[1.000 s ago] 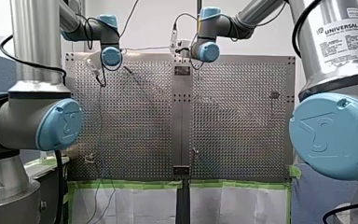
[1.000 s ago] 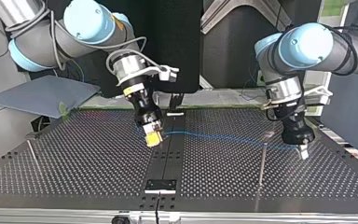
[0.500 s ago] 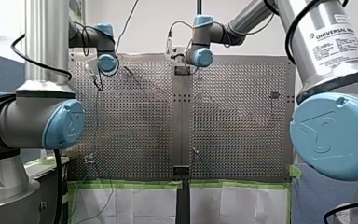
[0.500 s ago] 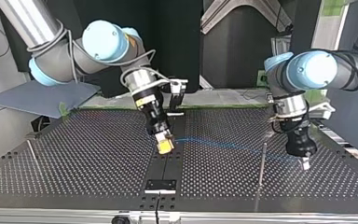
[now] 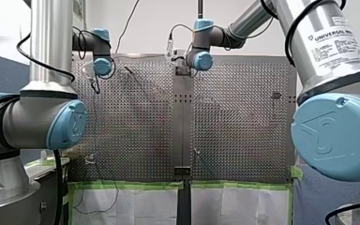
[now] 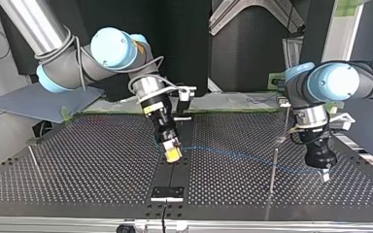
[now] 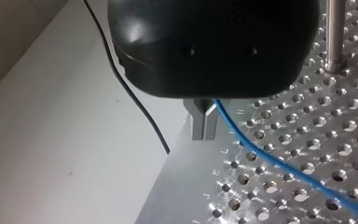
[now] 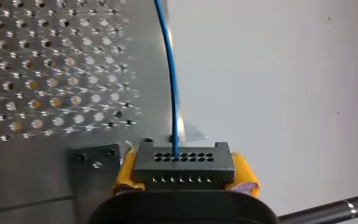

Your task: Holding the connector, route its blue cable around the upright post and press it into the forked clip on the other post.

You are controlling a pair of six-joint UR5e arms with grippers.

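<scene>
Connector [image 8: 184, 164]: black block clamped between yellow pads [image 8: 243, 175] of my right gripper [image 6: 173, 154], over dark centre strip of perforated table [image 6: 87, 160]. Long axis lies crosswise to fingers; holed face points ahead, away from gripper. Blue cable [image 6: 243, 156] leaves that face and runs low over table toward top view's right. It crosses upright post [image 6: 273, 167], which side unclear, and reaches my left gripper [image 6: 325, 174], metal fingers [image 7: 198, 123] closed on it. Second thin post [image 6: 34, 160] stands well apart at left.
</scene>
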